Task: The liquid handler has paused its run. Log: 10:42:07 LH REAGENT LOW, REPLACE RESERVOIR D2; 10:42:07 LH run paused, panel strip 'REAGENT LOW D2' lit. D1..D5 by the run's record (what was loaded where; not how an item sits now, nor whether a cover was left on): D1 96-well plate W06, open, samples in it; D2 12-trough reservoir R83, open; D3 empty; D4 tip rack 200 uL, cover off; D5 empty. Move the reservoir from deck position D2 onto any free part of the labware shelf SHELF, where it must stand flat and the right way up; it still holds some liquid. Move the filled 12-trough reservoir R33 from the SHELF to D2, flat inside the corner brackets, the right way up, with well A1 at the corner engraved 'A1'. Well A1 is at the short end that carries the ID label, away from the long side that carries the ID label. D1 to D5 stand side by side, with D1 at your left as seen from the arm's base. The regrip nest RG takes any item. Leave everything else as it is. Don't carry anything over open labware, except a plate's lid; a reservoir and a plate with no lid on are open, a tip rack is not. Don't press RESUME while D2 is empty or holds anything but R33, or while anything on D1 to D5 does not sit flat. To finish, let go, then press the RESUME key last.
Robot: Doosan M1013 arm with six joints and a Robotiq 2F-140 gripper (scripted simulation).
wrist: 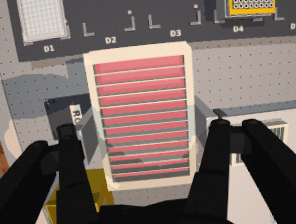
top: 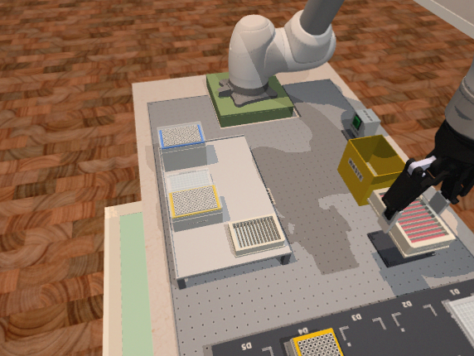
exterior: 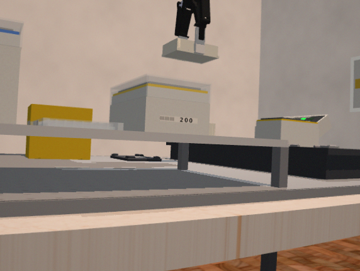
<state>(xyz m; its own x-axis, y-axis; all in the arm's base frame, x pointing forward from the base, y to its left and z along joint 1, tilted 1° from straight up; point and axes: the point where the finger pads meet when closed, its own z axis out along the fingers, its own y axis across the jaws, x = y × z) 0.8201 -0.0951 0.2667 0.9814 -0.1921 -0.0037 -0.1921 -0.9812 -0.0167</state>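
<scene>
- Reservoir shelf (top: pixel 232 174) comes first by size: a pale reservoir with dark troughs (top: pixel 257 235) already stands flat on its near corner, probably the used R83
- Deck (top: pixel 414 331): position D2 (wrist: pixel 110 31) shows only bare corner brackets, so the step in hand looks like bringing R33 to it
- Red reservoir (wrist: pixel 142 115), well filled, hangs level in the air above the nest (top: pixel 387 248), well apart from it and beside the yellow bin (top: pixel 365 165)
- Gripper (wrist: pixel 142 129) pinches it across the long sides
- Next move, I judge: go to D2 without passing over the open plate (wrist: pixel 42 20) at D1, checking first the A1 end; I cannot see the label
</scene>
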